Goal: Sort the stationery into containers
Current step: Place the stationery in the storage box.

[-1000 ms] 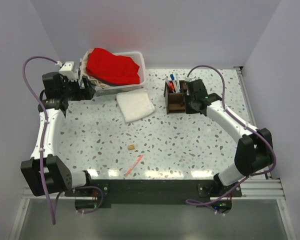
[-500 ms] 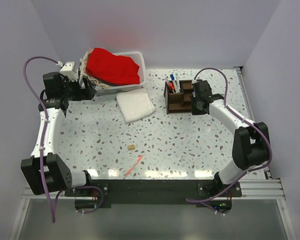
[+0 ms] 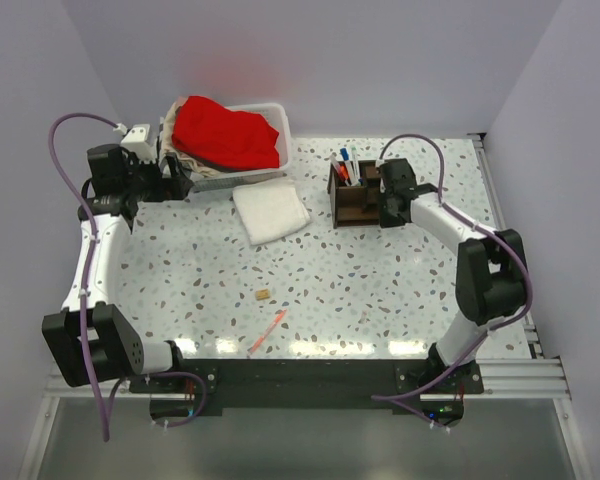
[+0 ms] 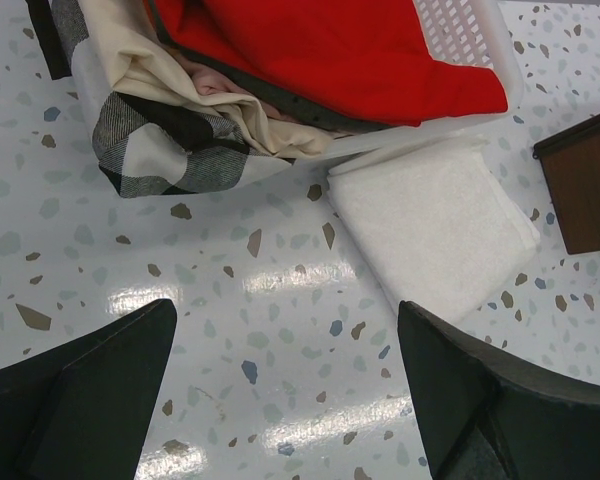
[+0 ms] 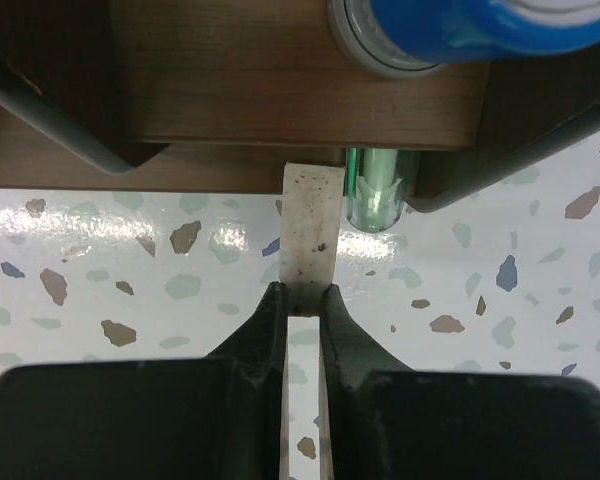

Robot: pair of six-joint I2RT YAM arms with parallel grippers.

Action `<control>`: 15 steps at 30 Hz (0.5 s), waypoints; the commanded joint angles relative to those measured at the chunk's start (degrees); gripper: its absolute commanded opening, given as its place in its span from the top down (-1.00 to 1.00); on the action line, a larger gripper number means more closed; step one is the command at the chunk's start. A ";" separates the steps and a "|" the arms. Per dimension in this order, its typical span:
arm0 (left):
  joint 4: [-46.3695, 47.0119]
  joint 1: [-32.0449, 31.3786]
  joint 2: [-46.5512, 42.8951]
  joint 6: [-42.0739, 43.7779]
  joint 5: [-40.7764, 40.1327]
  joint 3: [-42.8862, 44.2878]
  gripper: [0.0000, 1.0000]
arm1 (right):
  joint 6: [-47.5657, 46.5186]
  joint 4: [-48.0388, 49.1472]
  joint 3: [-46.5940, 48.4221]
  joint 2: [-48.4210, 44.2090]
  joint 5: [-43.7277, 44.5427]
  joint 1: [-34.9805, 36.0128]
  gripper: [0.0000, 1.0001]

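- R arm, last 1 s: right gripper point(image 5: 300, 300) backed off a little to the R of the organizer point(image 3: 352, 203), now back against its R side. Elbow folded in closer.
- Right gripper is pinching a slim beige block point(image 5: 310, 225), fingers pressed on both faces. Block's far end meets the organizer's edge; not seen inside a compartment.
- Green pen point(image 5: 377, 190) just beside block on its R. Blue-topped marker point(image 5: 460, 25) further up, at the organizer.
- Reading: small re-approach = lining block up w/ a slot. Drop-off prob. the step in hand, not yet done.
- L arm: no change in 1 s. Left gripper point(image 4: 285, 330) spread wide, nothing between, over table point(image 3: 400, 290) by the basket point(image 3: 284, 125).
- In organizer already: a few pens point(image 3: 348, 168), upright at its back.
- Left to sort: 2nd block point(image 3: 264, 294) and pink-red pen point(image 3: 268, 331), near each other toward the front, well apart from organizer. Judged past halfway.
- Surface: white terrazzo w/ dark flecks, glossy, glare along front edge.
- Room: pale lavender walls point(image 3: 380, 60) on 3 sides. Basket w/ red cloth point(image 3: 225, 132) at back L, folded white cloth point(image 3: 270, 212) just in front of it.
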 commanded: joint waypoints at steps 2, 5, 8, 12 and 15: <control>2.73 -0.19 0.59 -0.36 0.64 1.07 -0.94 | -1.40 2.70 4.20 1.30 1.16 0.12 1.00; 2.73 -0.19 0.94 -0.36 0.73 1.15 -0.94 | -1.84 3.31 5.61 2.35 1.69 -0.06 1.00; 2.82 -0.19 1.29 -0.45 0.82 1.24 -0.94 | -1.84 3.66 7.01 3.85 1.95 0.03 1.00; 2.82 -0.11 1.47 -0.45 0.82 1.33 -0.94 | -1.66 4.28 8.16 5.52 2.92 0.03 1.00; 2.73 -0.19 1.47 -0.36 0.56 1.33 -0.94 | -1.75 4.63 9.12 6.14 3.88 -0.14 1.00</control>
